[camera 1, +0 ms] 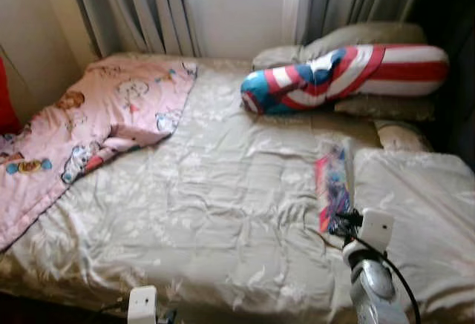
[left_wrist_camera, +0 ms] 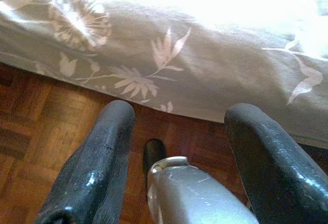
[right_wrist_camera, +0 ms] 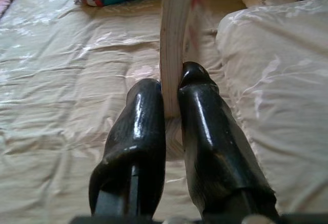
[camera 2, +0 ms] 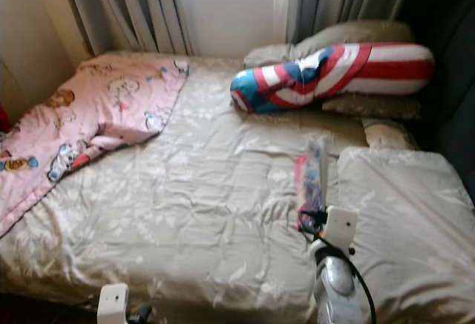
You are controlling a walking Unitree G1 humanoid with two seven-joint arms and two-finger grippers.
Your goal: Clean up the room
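at 4 o'clock on bed, right gripper pinched book by edge (lifting grip, likely); left gripper gaped empty, 7 o'clock.

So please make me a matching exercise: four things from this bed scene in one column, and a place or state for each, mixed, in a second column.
1. pink blanket
2. striped bolster pillow
3. book
4. left gripper

a. open, low beside the bed edge
b. held on its edge by the right gripper
c. at the head of the bed, by the curtains
d. spread over the bed's left corner

Pairs: 1-d, 2-c, 3-b, 4-a
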